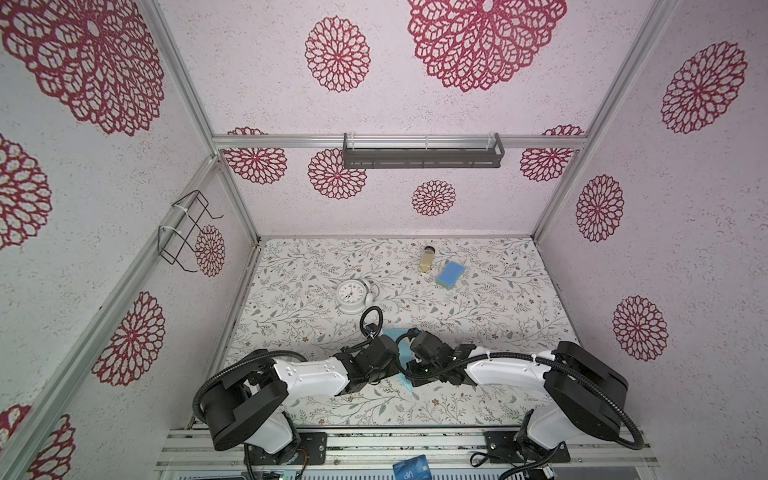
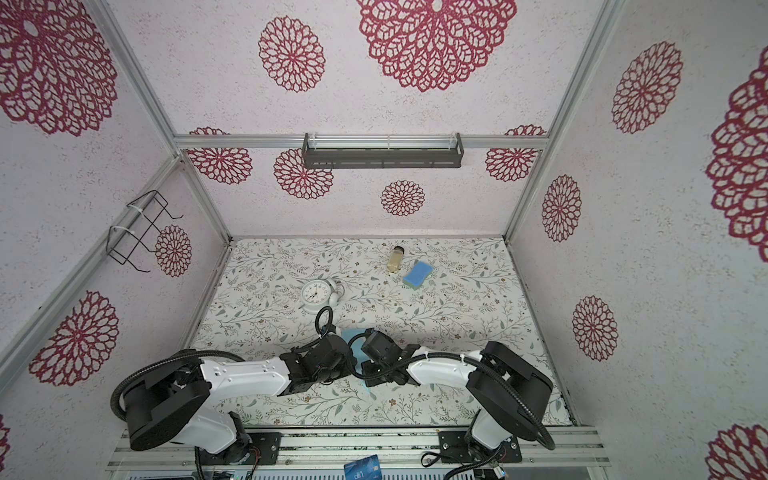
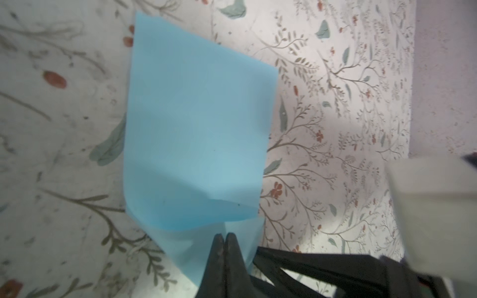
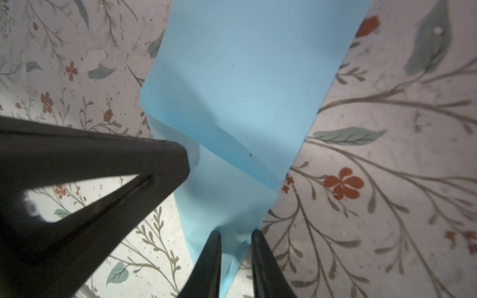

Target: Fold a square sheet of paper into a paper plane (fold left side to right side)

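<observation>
The square sheet of paper [image 3: 196,123] is light blue and lies on the flowered table, with one part folded over a lower layer [image 4: 222,196]. In both top views only slivers of it [image 1: 395,333] [image 2: 352,332] show between the two wrists, which meet near the table's front middle. My left gripper [image 3: 226,234] is shut, its joined tips at the folded-over part. My right gripper [image 4: 236,232] straddles a buckled corner of the sheet. Its fingers [image 4: 213,247] stand apart with paper between them. No paper plane shows in any view.
A white clock [image 1: 351,295] stands just behind the arms. Farther back right lie a small jar [image 1: 428,259] and a blue sponge [image 1: 449,274]. A dark blue card [image 1: 411,467] sits on the front rail. A wire basket [image 1: 183,232] hangs on the left wall.
</observation>
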Controlling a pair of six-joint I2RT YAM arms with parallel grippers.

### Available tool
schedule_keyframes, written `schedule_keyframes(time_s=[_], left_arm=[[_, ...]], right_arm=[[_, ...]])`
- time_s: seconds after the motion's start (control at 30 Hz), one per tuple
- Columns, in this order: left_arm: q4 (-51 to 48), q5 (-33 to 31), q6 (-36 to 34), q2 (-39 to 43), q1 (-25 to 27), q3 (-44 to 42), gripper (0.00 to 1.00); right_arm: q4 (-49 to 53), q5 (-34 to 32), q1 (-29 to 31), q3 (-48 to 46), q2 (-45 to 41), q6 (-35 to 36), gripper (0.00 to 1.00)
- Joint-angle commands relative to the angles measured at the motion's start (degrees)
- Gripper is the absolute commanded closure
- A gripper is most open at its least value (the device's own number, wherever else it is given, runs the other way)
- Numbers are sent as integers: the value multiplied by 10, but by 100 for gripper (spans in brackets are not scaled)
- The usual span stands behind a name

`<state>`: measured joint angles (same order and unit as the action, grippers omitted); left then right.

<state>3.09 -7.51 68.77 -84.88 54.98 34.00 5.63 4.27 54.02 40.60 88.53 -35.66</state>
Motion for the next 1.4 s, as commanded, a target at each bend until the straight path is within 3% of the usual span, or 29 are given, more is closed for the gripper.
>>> schedule_keyframes(time_s=[0.0, 0.23, 0.6, 1.07, 1.23, 1.37], left_arm=[[-1, -17, -44, 30, 5, -7, 100], [18, 16, -67, 36, 5, -22, 100], [61, 75, -97, -20, 5, -14, 100], [65, 70, -70, -57, 5, -20, 100], [67, 62, -49, -63, 6, -27, 100], [63, 55, -41, -59, 5, -28, 100]], right_arm=[[33, -20, -5, -14, 15, 14, 76], [28, -18, -8, -17, 17, 15, 78], [26, -15, -12, -19, 17, 17, 80], [27, 0, -19, -16, 7, 19, 81], [47, 6, -22, -8, -38, 14, 74], [62, 17, -22, -10, -78, 11, 63]])
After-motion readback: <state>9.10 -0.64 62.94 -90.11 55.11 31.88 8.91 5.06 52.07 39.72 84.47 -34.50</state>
